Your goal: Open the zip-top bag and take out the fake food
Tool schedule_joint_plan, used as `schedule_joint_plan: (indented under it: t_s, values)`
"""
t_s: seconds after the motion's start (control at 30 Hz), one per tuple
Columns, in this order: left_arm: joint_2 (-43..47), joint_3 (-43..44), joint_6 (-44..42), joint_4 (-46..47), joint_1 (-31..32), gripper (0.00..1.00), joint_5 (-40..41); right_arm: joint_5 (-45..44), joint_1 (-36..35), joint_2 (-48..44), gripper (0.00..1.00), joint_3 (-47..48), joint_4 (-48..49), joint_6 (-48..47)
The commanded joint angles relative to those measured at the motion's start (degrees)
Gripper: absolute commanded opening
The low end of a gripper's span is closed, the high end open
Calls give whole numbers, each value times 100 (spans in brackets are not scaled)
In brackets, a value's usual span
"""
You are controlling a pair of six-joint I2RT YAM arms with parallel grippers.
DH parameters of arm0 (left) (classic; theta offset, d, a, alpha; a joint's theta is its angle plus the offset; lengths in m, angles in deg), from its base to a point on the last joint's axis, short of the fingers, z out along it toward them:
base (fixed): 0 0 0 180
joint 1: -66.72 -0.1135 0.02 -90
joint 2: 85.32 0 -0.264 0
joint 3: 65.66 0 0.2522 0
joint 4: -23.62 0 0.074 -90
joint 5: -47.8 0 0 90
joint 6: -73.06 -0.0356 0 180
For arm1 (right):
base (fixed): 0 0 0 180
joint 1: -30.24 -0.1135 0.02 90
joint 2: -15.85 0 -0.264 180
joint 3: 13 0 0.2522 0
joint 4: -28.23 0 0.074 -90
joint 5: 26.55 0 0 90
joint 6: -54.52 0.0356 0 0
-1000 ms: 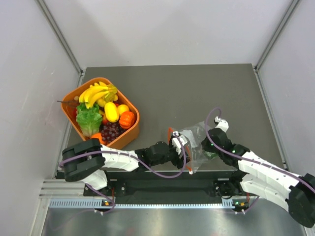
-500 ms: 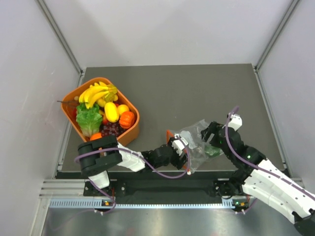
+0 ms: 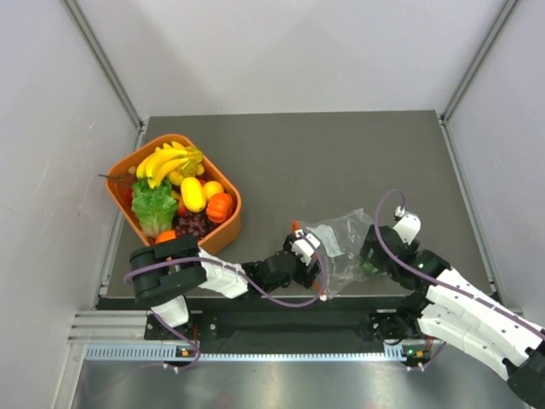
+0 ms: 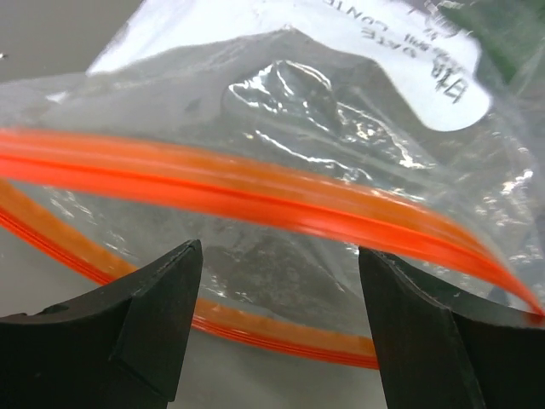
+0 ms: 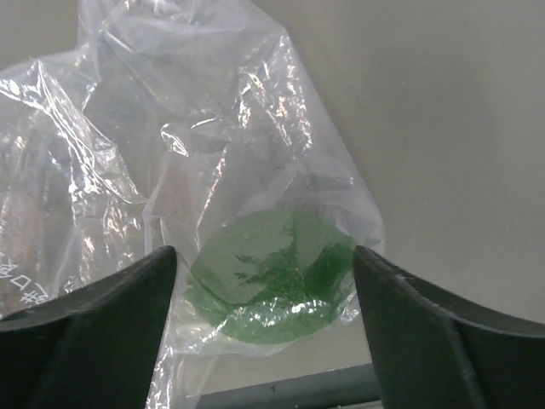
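While both arms crouch at bottom of top view, zip-top bag (image 3: 345, 243) lies on table (image 3: 341, 153), lower right of centre, between them. From what I see, left gripper (image 4: 277, 281) fingers spread wide, gripping nothing; orange zip strip (image 4: 255, 192) runs across just past tips, bag mouth gaping. Same deal on right gripper (image 5: 264, 256): jaws wide apart, empty. Dark green fruit (image 5: 272, 290) sits inside bag, right between its fingertips; contact, can't tell. Orange basket (image 3: 238, 204) of toy fruit upper left, well apart.
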Motion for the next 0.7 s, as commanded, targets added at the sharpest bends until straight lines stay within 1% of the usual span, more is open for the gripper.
schedule_joint_plan:
  t_s: [0.0,0.03,0.1,0.17,0.2,0.23,0.27,0.3,0.37,0.43,0.47,0.5,0.53,0.67]
  values:
    - [245,-43,-48,445,12,79,-250,166,-86,-17,80,-199,127,163]
    - [245,-34,-48,481,12,79,-329,254,-77,26,78,-270,241,154]
    - [227,-25,-39,551,12,79,-575,509,-77,105,69,-428,593,128]
    - [218,-34,31,674,21,79,-769,720,-77,237,57,-542,873,101]
    - [210,-60,57,753,29,79,-1013,773,-86,281,46,-577,962,93]
    - [192,-78,75,928,29,79,-1164,835,-95,325,41,-604,1041,101]
    - [174,-95,84,1034,29,79,-1270,844,-121,343,30,-648,1094,93]
    - [131,-113,93,1122,29,80,-1462,861,-113,352,25,-666,1199,93]
    - [69,-96,110,1332,29,80,-1578,914,-121,378,13,-718,1305,84]
    - [-10,-95,128,1473,29,82,-1692,940,-130,396,7,-753,1402,84]
    - [-28,-113,163,1631,29,82,-1727,932,-139,405,0,-780,1411,75]
    - [-54,-130,189,1719,29,82,-1728,932,-130,396,0,-806,1437,92]
    - [-72,-139,224,1799,38,82,-2050,941,-130,396,0,-824,1499,84]
    - [-247,-131,435,2282,38,82,-2552,949,-139,369,0,-877,1622,84]
